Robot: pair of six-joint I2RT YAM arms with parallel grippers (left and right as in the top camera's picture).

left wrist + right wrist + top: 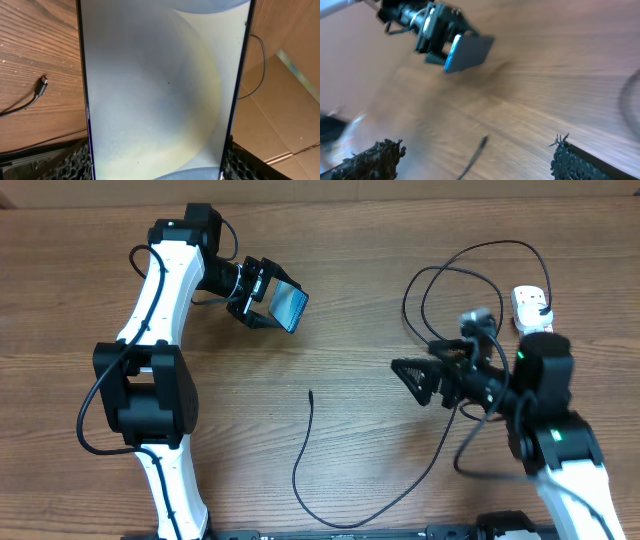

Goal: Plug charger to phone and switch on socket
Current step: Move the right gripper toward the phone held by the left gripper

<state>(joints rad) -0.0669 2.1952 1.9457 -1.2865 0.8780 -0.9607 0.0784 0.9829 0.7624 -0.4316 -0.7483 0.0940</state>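
The phone [291,307] is held up in the upper left, clamped in the left gripper [266,300], so I think the step now is getting the charger [310,408] tip (lying mid-frame on the desk [400,240]) with the right gripper [418,381], which is wide apart and empty.

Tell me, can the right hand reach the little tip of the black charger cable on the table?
Probably yes. The right hand is open and empty, pointing toward the charger tip, with only bare table between them.
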